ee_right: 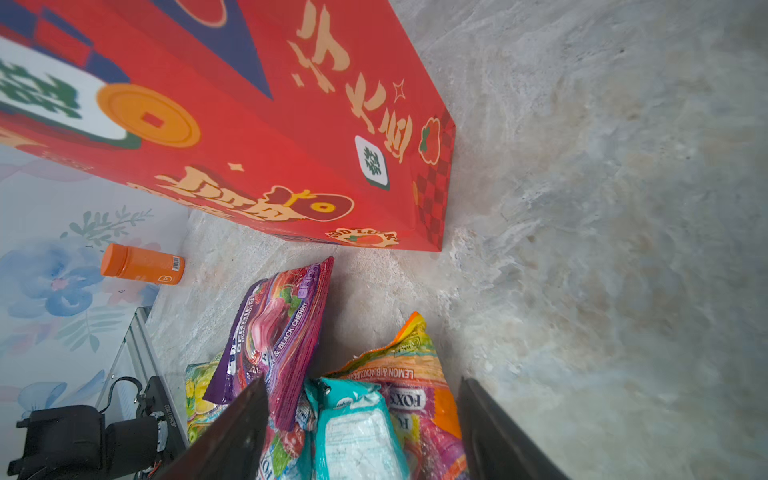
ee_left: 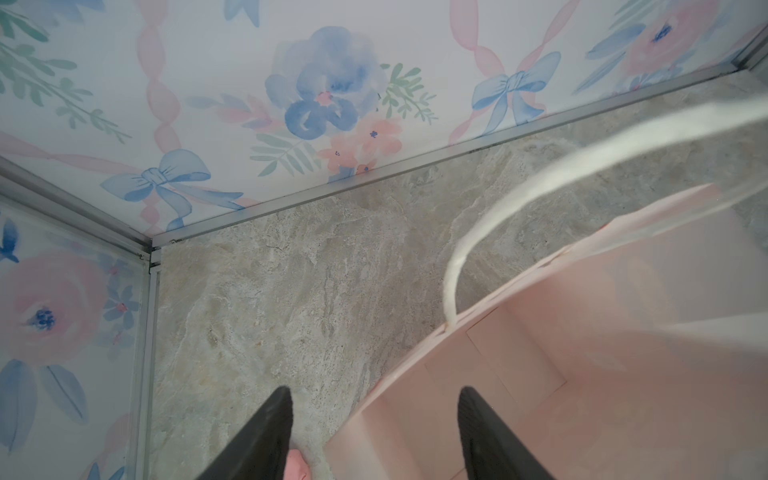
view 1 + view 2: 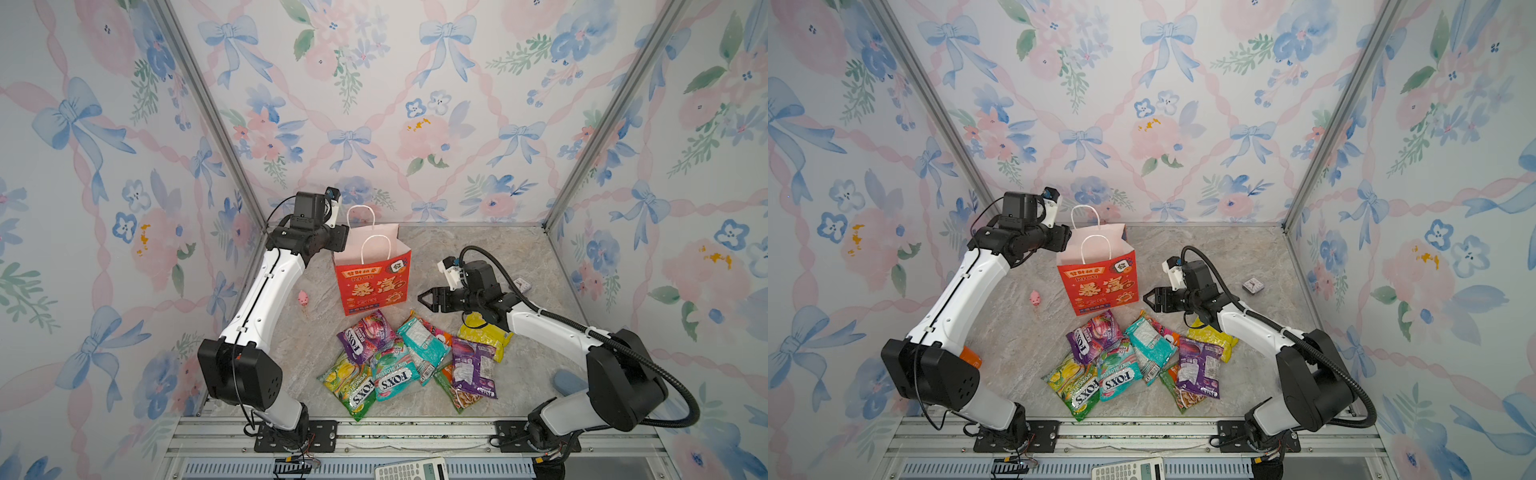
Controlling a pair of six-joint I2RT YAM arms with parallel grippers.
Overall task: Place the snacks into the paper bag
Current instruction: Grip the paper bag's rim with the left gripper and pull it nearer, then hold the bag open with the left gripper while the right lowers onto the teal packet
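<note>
In both top views the snacks [image 3: 419,345] lie heaped just near of the upright paper bag [image 3: 370,286]. The right gripper [image 3: 422,299] hangs spread and empty above them. The left gripper [image 2: 374,392] straddles the bag's left rim, jaws apart. First pick seems due: lower, pinch one packet.

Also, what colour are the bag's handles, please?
White; the handles show best in the left wrist view.

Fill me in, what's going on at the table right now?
The left gripper is open at the rim of the paper bag, its jaws straddling the side wall and gripping nothing. The right gripper hovers open and empty beside the bag, over the edge of the snacks, which lie in a pile on the table in front of the bag. No packet shows inside the bag.
</note>
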